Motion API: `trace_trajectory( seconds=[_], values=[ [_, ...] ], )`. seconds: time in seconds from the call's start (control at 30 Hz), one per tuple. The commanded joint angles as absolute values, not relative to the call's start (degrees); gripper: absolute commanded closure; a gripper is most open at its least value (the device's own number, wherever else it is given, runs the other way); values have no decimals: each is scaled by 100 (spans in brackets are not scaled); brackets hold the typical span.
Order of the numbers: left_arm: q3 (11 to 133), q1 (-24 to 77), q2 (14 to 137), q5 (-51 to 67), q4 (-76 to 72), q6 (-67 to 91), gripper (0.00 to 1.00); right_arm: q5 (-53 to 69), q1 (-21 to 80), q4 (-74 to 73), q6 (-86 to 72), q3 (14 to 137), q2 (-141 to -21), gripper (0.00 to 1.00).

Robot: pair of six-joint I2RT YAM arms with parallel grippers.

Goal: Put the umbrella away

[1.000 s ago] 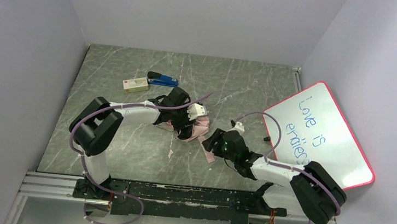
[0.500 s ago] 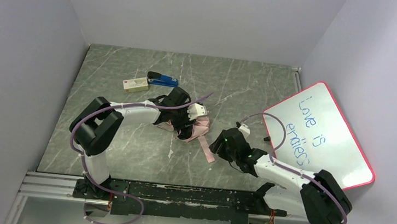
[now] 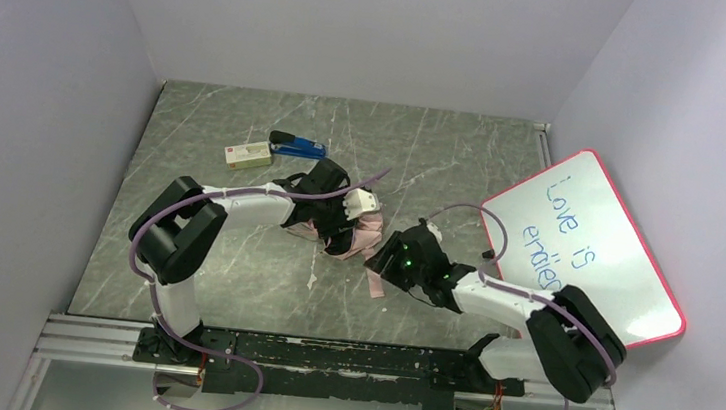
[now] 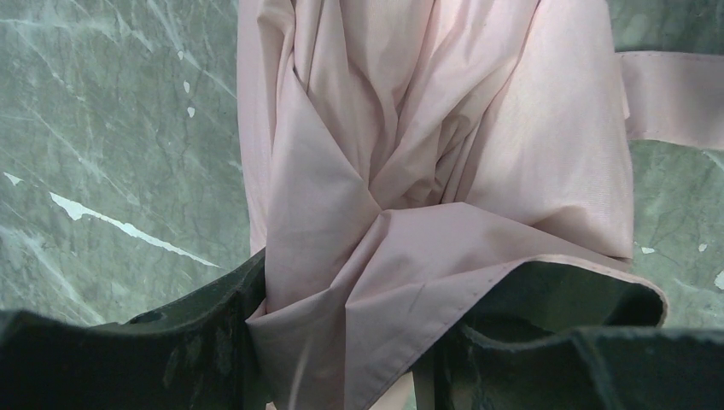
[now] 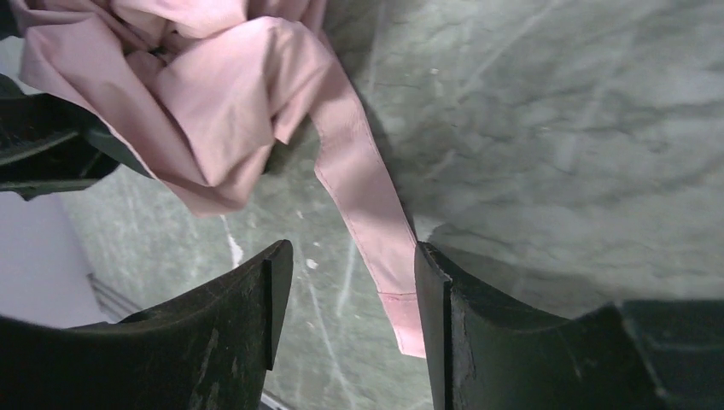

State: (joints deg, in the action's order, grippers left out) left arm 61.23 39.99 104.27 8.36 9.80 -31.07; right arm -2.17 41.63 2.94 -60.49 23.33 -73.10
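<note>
Two grippers tend the umbrella (image 4: 410, 154): left gripper (image 4: 341, 333) clamps fabric; right gripper (image 5: 350, 256), jaws spread, has advanced astride the strap (image 5: 367, 213), ready to grasp.

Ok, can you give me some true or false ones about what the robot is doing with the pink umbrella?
1. The left hand is pinching the umbrella by its pink cloth. True.
2. The right hand is shut tight on the strap. False: it is open, and the strap lies loose on the table.
3. The whiteboard has blue writing on it. True.
4. The blue stapler sits on top of the umbrella. False: it lies apart from it, farther back, next to a small box.
</note>
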Motion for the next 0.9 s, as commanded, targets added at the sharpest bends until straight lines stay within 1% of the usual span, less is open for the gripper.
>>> trace_trajectory(
  seconds=[0.0,0.13,0.23,0.37,0.5,0.6,0.7,0.87],
  values=[
    [5916,3958,10926,156,1516,-3243,95,107,4153,54,-6240,1983,-8010,40],
    [5890,3964,10920,165,1501,-3243,95,16,4162,747,-6586,1751,-8145,40],
    [5906,3964,10918,158,1512,-3243,95,-267,4158,966,-6547,1808,-8322,40],
    [5928,3963,10922,158,1529,-3252,95,-428,4157,1111,-6341,1999,-8584,40],
    [5941,3964,10917,141,1551,-3265,95,-717,4157,905,-6145,2291,-8862,40],
    [5933,3964,10916,129,1539,-3270,95,-811,4154,1098,-6050,2259,-8952,40],
    [5939,3964,10931,139,1538,-3261,95,-944,4156,1353,-5756,2276,-9043,41],
    [5962,3964,10948,129,1555,-3268,95,-1201,4154,1348,-5041,2482,-9164,44]
  ],
)
